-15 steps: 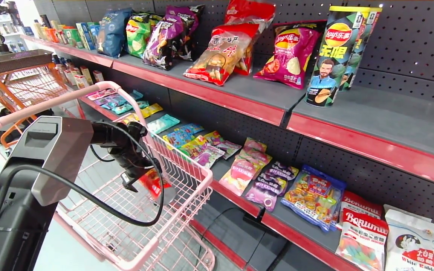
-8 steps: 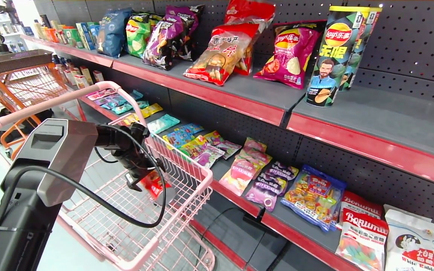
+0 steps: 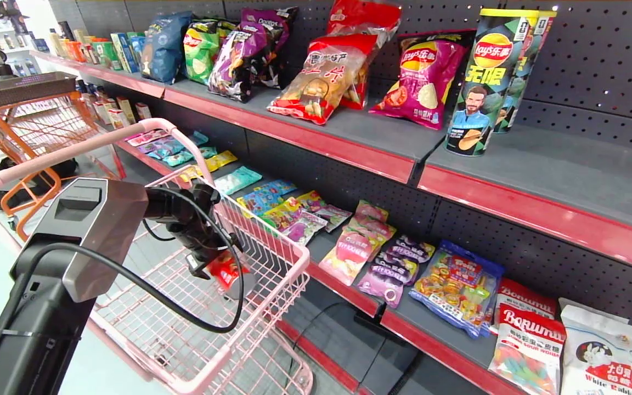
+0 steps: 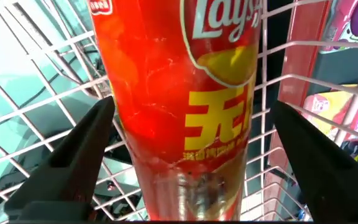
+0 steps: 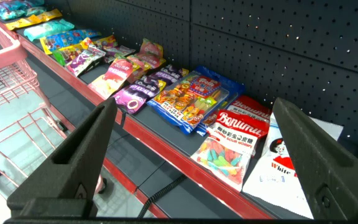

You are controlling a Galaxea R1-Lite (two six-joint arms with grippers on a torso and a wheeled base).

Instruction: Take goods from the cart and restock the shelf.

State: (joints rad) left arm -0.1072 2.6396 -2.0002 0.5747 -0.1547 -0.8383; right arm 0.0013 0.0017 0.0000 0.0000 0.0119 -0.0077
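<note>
Two tiers of grey, red-edged metal shelf (image 3: 349,156) are carrying crisp bags (image 3: 423,77), tall tubes (image 3: 478,82) and sweets (image 3: 357,249). Inside the pink wire cart (image 3: 272,247) we are starting to close on the red glossy cylindrical crisp can (image 4: 179,112), our left gripper (image 4: 194,106) fingers still spread around its middle; we are judging it light, stiff, slippery, crushable. Our right gripper (image 5: 191,109) fingers are hanging spread, empty.
</note>
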